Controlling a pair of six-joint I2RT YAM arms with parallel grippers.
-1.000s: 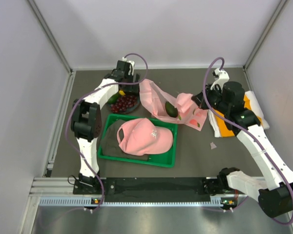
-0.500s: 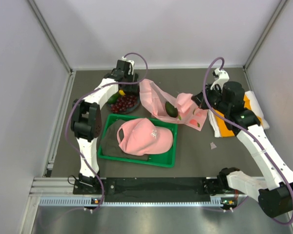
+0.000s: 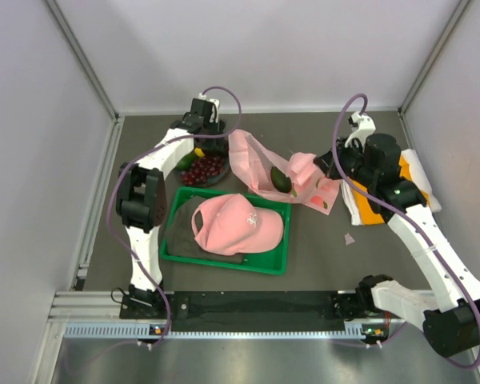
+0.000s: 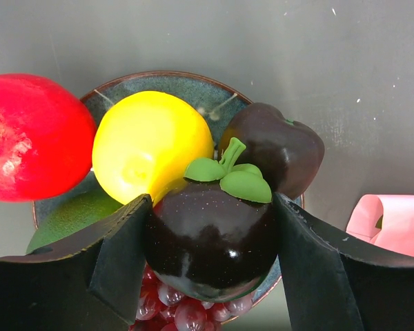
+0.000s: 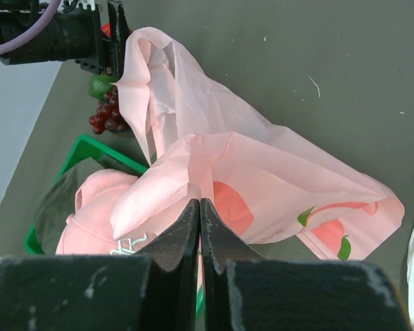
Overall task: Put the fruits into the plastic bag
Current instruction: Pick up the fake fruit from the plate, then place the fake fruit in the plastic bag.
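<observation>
My left gripper [image 4: 212, 234] is shut on a dark brown fruit [image 4: 210, 238] with green leaves; a finger presses each side of it. It sits over dark red grapes [image 4: 186, 310] on a blue-grey plate [image 4: 159, 79], with yellow citrus [image 4: 148, 141], a red fruit [image 4: 31, 138], a second dark fruit [image 4: 276, 148] and a green avocado [image 4: 72, 217]. In the top view the left gripper [image 3: 200, 140] is over that pile [image 3: 202, 166]. My right gripper [image 5: 199, 207] is shut on an edge of the pink plastic bag [image 5: 262, 158] and holds it up. One avocado [image 3: 279, 178] lies in the bag [image 3: 256, 156].
A green tray [image 3: 276, 264] in front of the bag holds a pink cap [image 3: 236, 224] on a dark cloth. An orange and white folded cloth [image 3: 384, 200] lies under the right arm. Grey walls close the back and both sides.
</observation>
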